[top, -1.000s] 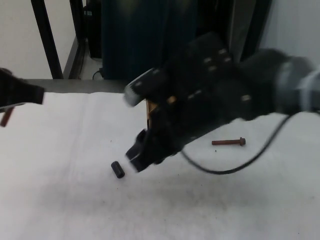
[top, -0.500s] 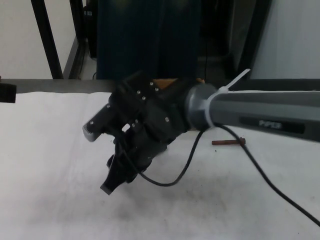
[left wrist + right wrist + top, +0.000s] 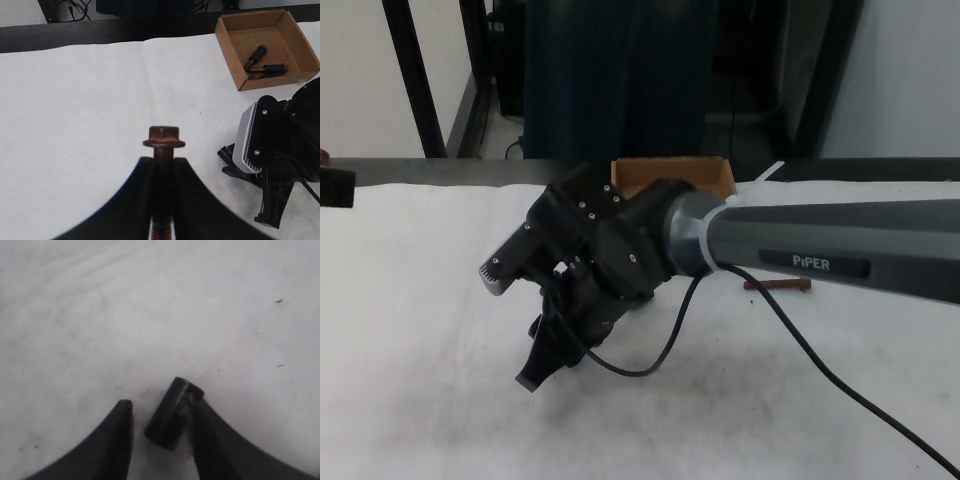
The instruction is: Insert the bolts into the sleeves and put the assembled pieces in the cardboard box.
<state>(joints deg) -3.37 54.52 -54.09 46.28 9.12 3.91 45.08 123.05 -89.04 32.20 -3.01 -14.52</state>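
R gripper (image 3: 162, 404): low over the white cloth (image 3: 410, 380), fingers spread, sleeve lying in the gap betw. them.
Sleeve (image 3: 175, 412): short black tube on its side on the cloth, slanted across the gap. It sits against one finger, w/ a sliver of cloth showing betw. it & the other finger.
R arm (image 3: 820, 245): in high view enters from the 3 o'clock edge, wrist bent down at mid-bench, gripper tip aimed toward 7 o'clock.
L gripper (image 3: 162, 164): above the cloth, fingers pinching a bolt by the shank.
Held bolt (image 3: 163, 140): rusty brown. Flanged hex head sticks out past the fingertips, threads visible further back betw. the fingers.
Cardboard box (image 3: 670, 176): open top, at far edge of bench, approx. 12 o'clock from R wrist in high view.
Assembled pcs (image 3: 256, 52): 2 inside the box, each a bolt in a black sleeve, lying flat near one wall, close together.
Loose bolt (image 3: 777, 284): flat on the cloth, approx. 3 o'clock from R wrist, well apart from the sleeve.
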